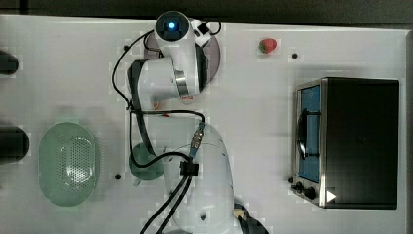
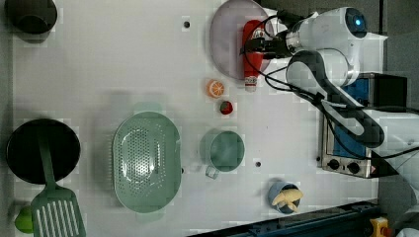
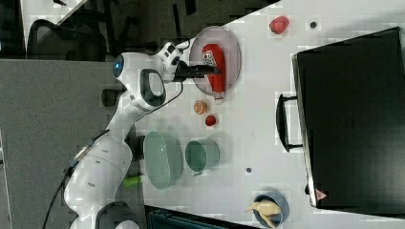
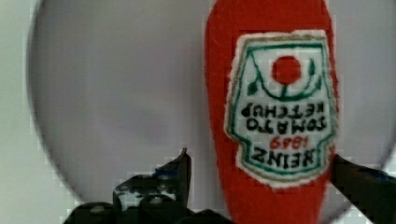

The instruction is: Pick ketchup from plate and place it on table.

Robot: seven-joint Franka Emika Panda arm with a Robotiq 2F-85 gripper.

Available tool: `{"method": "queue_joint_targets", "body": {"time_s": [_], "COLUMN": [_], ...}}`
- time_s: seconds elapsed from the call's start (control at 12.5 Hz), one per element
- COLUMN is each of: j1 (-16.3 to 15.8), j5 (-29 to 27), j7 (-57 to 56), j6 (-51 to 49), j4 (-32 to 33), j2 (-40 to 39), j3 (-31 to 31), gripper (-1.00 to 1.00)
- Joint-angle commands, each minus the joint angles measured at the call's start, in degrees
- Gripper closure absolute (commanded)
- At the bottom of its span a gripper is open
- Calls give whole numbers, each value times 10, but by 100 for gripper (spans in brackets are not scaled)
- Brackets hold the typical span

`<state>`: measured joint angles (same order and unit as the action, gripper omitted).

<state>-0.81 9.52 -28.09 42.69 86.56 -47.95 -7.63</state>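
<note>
The ketchup is seen lying flat on the plate, its capped end overhanging the rim toward the surface. The pincer is spread wide, one finger on either side of the bottle, not closed on it.

Ketchup lies on plate, cap overhanging table.

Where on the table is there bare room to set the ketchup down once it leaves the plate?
In the left view, the widest bare stretch of table lies between the plate, the dark bowl and the green basket. It is crowded just below the plate, where the ketchup cap, orange slice and strawberry cluster.
</note>
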Motion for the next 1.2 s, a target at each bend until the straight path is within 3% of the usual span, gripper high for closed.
{"method": "queue_joint_targets", "body": {"time_s": [0.08, 0.16, 0.4, 0.96, 1.2], "j1": [6, 6, 6, 12, 16], "j5": [0, 0, 0, -3, -4], "j7": [-23, -23, -23, -16, -15], "j6": [28, 39, 46, 32, -58], "j4": [-15, -15, -16, -30, -53], "j2": [-14, -17, -18, 34, 78], "j3": [-1, -1, 0, 0, 0], "gripper": [-100, -92, -21, -19, -19]}}
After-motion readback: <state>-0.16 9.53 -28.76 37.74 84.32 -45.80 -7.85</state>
